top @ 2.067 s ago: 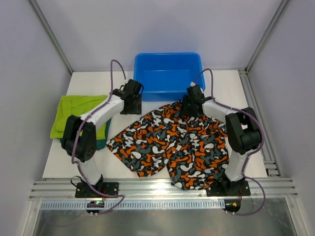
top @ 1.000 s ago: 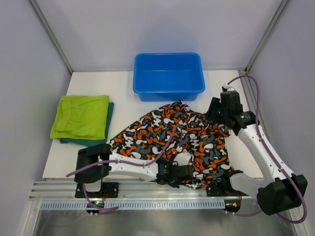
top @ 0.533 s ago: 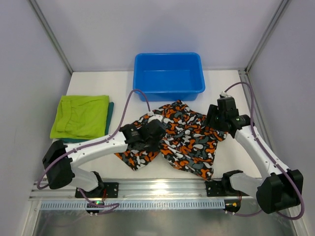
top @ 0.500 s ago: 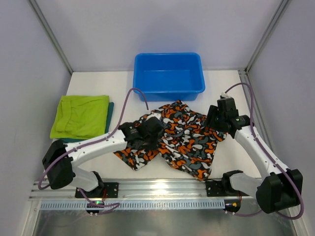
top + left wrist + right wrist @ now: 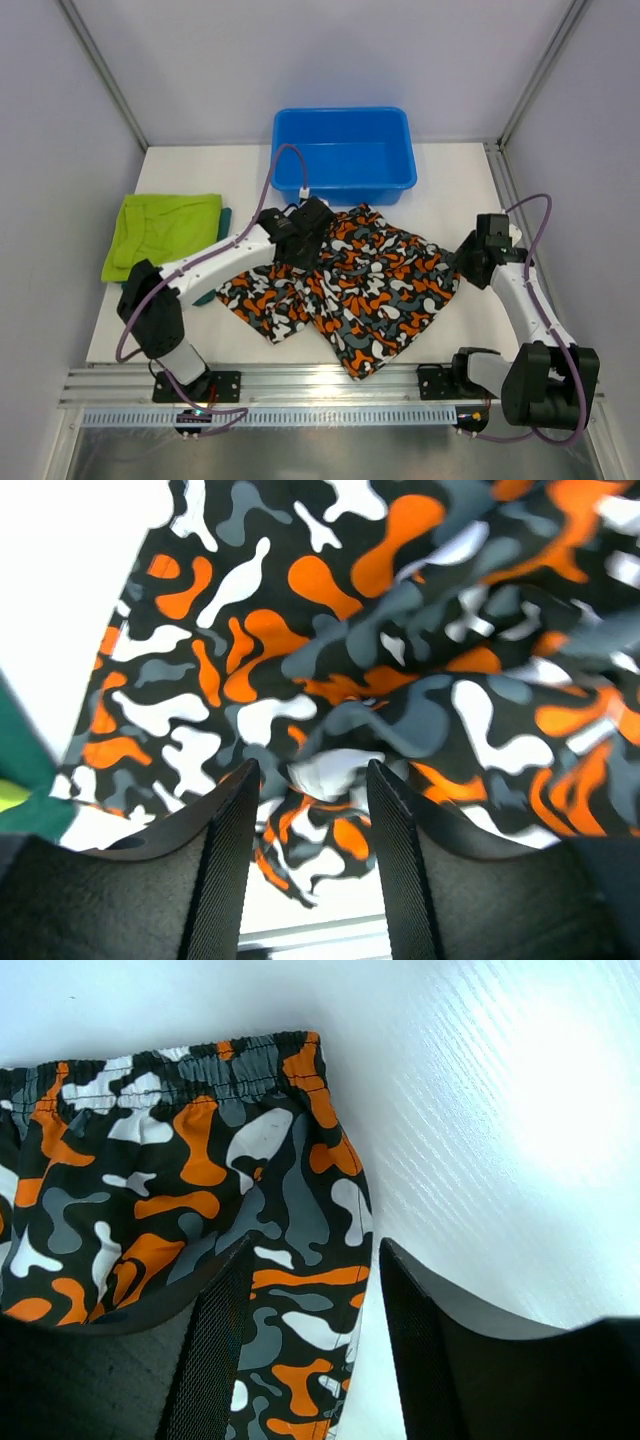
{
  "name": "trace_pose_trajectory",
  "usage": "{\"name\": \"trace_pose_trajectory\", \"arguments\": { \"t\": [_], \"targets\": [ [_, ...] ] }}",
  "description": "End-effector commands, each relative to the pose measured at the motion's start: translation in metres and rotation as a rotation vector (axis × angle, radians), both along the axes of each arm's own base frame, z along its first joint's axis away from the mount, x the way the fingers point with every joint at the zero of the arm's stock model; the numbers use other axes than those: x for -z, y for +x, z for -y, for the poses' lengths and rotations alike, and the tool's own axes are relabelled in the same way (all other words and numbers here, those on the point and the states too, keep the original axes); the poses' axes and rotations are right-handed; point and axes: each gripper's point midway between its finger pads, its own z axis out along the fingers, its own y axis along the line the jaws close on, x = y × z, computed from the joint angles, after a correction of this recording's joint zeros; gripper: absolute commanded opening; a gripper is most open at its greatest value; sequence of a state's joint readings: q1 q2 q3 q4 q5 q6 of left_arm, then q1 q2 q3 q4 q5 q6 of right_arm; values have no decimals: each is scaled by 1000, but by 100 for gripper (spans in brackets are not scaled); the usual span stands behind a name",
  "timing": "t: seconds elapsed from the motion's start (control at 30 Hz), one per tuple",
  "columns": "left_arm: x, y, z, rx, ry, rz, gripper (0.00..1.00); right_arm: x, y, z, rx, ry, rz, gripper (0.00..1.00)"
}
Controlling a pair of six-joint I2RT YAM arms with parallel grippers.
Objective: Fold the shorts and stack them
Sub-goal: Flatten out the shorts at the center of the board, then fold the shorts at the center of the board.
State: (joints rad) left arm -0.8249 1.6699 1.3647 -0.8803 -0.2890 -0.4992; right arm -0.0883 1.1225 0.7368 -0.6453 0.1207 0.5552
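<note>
The camouflage shorts [image 5: 370,290] lie spread and rumpled on the middle of the white table [image 5: 440,185]. My left gripper [image 5: 305,230] hovers over their back left part. Its jaws [image 5: 312,770] stand open, with a ruck of the camouflage cloth [image 5: 400,630] just beyond the tips and nothing pinched. My right gripper [image 5: 470,262] is at the shorts' right edge. It is open [image 5: 315,1250] above the waistband corner [image 5: 150,1180], half over bare table. The lime shorts [image 5: 165,235] lie folded at the left on the teal shorts [image 5: 224,222].
A blue plastic tub [image 5: 345,188] stands at the back centre, just behind the shorts. Metal frame posts and grey walls enclose the table. A rail [image 5: 330,385] runs along the near edge by the arm bases. The teal cloth's corner [image 5: 20,750] shows at the left wrist view's edge.
My left arm has swung from the front middle to the shorts' back left and its jaws have opened. The right arm has drawn back rightward. The camouflage shorts now lie spread wider.
</note>
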Motion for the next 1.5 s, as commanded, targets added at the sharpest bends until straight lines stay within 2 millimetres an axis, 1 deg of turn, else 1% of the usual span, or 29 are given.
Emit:
{"name": "trace_pose_trajectory", "arguments": {
  "t": [0.0,0.07,0.1,0.13,0.17,0.2,0.23,0.27,0.3,0.33,0.4,0.43,0.5,0.53,0.57,0.63,0.67,0.77,0.9,0.97,1.07,1.1,1.2,1.3,1.33,1.37,1.4,1.43,1.47],
  "targets": [
    [-60,-16,-11,65,0,127,50,4,-1,7,55,-1,29,57],
    [-68,-33,-5,121,-36,131,51,14,-1,22,105,-11,16,55],
    [-77,-54,8,205,-81,137,52,17,2,27,114,-10,25,55],
    [-71,-69,11,242,-89,121,52,19,4,33,135,20,26,54],
    [-71,-82,22,284,-138,110,53,26,7,34,134,38,10,52],
    [-75,-102,34,330,-215,84,53,27,11,36,129,40,12,51],
    [-71,-126,49,404,-254,72,55,28,16,38,128,35,17,51],
    [-56,-140,52,429,-259,46,57,29,21,38,119,43,19,50],
    [-57,-149,69,460,-321,62,57,36,23,36,112,55,5,49],
    [-52,-167,79,500,-331,57,58,37,30,36,106,58,22,48],
    [-37,-182,89,540,-325,33,58,42,35,38,101,54,15,46],
    [-25,-192,101,577,-305,28,58,47,38,39,91,51,9,46],
    [-16,-201,111,606,-271,34,58,49,40,39,83,56,7,46],
    [-1,-207,116,621,-229,16,58,47,42,38,79,60,18,46],
    [4,-216,121,647,-221,6,57,48,41,36,76,65,21,46],
    [14,-225,127,657,-215,-12,57,43,43,37,74,58,55,46],
    [22,-232,133,664,-212,-20,58,43,44,37,64,52,58,46],
    [33,-245,139,666,-201,-19,58,40,52,41,36,33,59,46],
    [28,-255,144,639,-207,11,60,33,59,33,-19,61,82,46],
    [23,-257,150,626,-223,23,60,33,60,30,-24,72,99,46],
    [31,-253,150,568,-185,31,60,33,65,28,-28,92,100,46],
    [35,-253,148,559,-167,35,60,37,64,27,-31,99,86,46],
    [43,-259,149,538,-166,23,60,39,64,29,-37,87,79,46],
    [51,-260,153,511,-167,15,60,35,67,29,-44,81,99,47],
    [54,-259,153,501,-155,16,61,33,69,29,-51,83,112,50],
    [61,-257,152,481,-133,22,61,33,69,28,-53,87,118,51],
    [61,-255,154,469,-124,31,61,31,73,27,-59,91,132,51],
    [69,-250,147,429,-78,46,61,31,73,26,-62,93,131,52],
    [71,-249,145,416,-64,45,61,30,76,26,-65,95,136,52]
  ]
}}
